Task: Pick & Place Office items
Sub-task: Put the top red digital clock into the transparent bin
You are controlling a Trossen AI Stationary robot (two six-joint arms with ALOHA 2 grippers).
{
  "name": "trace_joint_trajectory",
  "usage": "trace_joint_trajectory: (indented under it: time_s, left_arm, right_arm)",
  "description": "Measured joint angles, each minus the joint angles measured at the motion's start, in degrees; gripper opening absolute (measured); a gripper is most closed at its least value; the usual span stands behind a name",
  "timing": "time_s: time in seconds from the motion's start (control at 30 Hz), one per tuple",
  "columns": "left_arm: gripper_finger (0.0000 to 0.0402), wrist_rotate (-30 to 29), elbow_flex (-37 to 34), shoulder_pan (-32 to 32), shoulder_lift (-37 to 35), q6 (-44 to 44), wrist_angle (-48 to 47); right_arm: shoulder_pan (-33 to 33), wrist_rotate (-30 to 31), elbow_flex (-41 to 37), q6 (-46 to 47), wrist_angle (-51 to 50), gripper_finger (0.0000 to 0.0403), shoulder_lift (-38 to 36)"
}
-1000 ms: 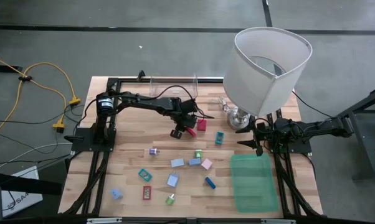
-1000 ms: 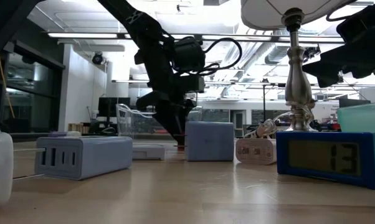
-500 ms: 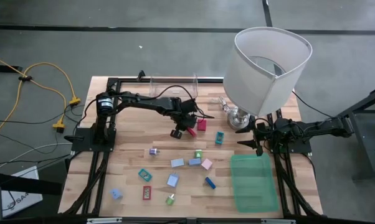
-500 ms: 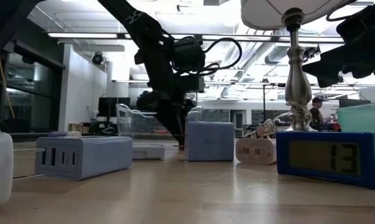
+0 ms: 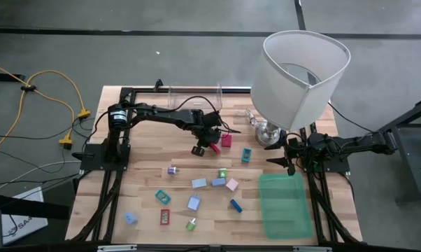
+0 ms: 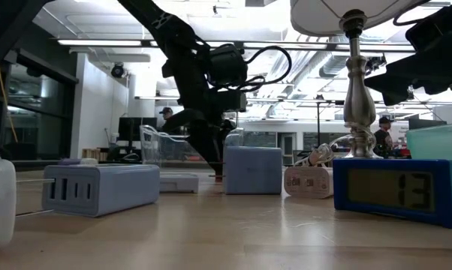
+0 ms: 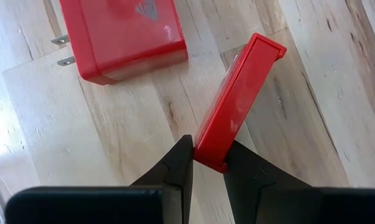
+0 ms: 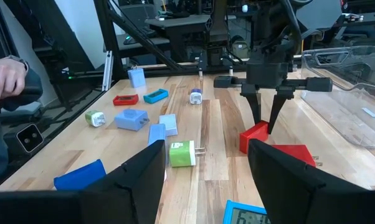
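Left gripper (image 7: pixel 207 163) pinched 1 flat red plastic piece (image 7: pixel 237 99) by its end, low over the wooden desk (image 5: pixel 147 189), beside a red plug-in charger block (image 7: pixel 122 34); right gripper (image 5: pixel 289 162) waited spread near the green bin (image 5: pixel 284 206).

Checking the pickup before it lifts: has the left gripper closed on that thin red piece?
Yes, the left gripper pinches one end of the thin red piece between its two fingers, beside the red plug block.

2 black jointed arms (image 5: pixel 165 113) trailing black cables.
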Motion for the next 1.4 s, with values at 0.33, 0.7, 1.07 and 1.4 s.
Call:
trace_joint_trajectory:
  time_s: [0.33,0.7,1.07,1.4]
  left_arm:
    - [0.0063,-0.03,0.00,-0.01,0.00,-0.70,-0.02]
    - [0.0063,-0.13,-0.02,-0.12,-1.78,-0.78,-0.64]
    - [0.0063,1.89,-0.02,0.60,-3.99,-2.13,-1.92]
    - [0.0063,1.98,-0.02,2.46,-7.55,-4.00,-4.46]
  right_arm:
    - [-0.02,0.00,0.00,0.00,0.00,0.0215,0.00]
    - [-0.01,0.00,0.00,-0.01,0.02,0.0215,0.02]
    - [-0.01,0.02,0.00,-0.01,0.17,0.0215,0.00]
    - [-0.02,0.04,0.00,0.00,0.21,0.0215,0.02]
